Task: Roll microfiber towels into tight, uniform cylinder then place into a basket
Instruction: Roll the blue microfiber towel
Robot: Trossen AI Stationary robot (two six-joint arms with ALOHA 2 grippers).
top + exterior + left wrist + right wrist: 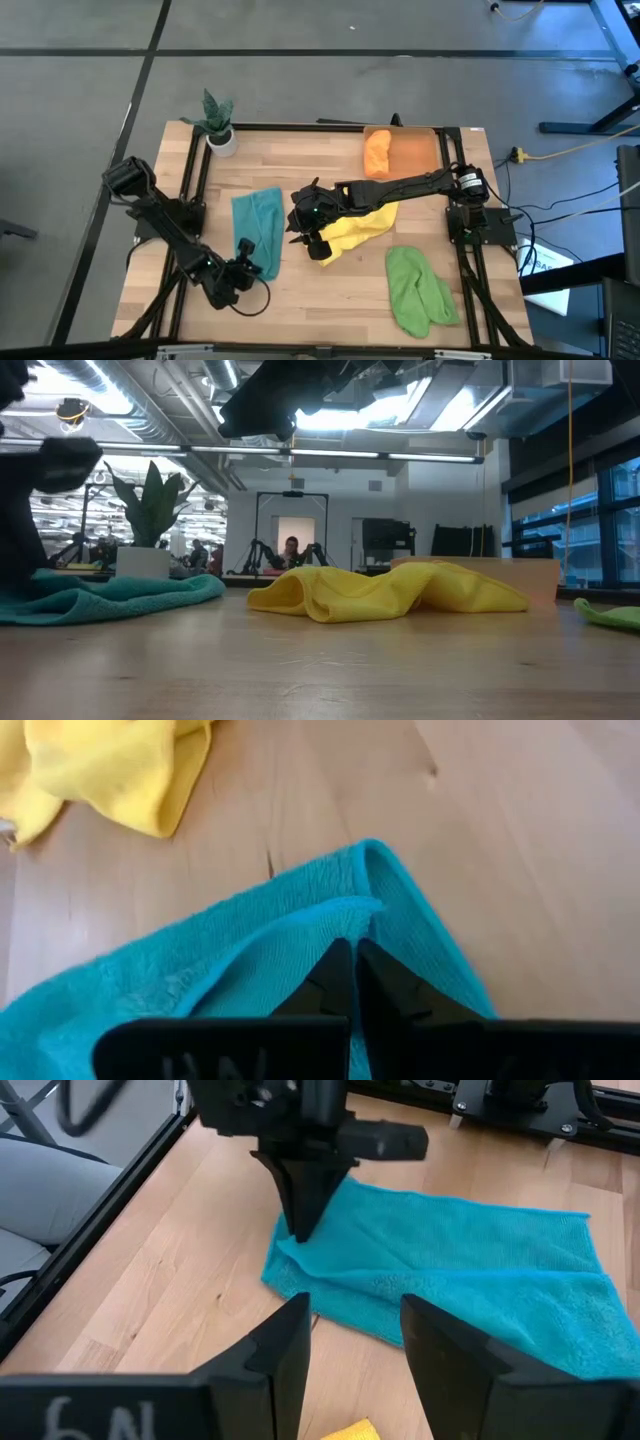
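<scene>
Left gripper [246, 254], lower left of the overhead frame, is shown pinched shut on a corner of the teal towel [258, 226]. Right gripper [306, 228], at centre, is held open and empty beside the yellow towel [357, 226]. The basket [408, 152] is seen upper right.

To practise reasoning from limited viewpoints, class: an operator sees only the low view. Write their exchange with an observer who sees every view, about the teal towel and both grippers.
Operator: Has anything gripped the teal towel?
Observer: Yes, the left gripper is shut on a folded edge of the teal towel.
Operator: And the right gripper?
Observer: The right gripper is open, above the table beside the yellow towel.
Operator: Anything in the basket?
Observer: The orange towel lies at one end of the basket.
</scene>
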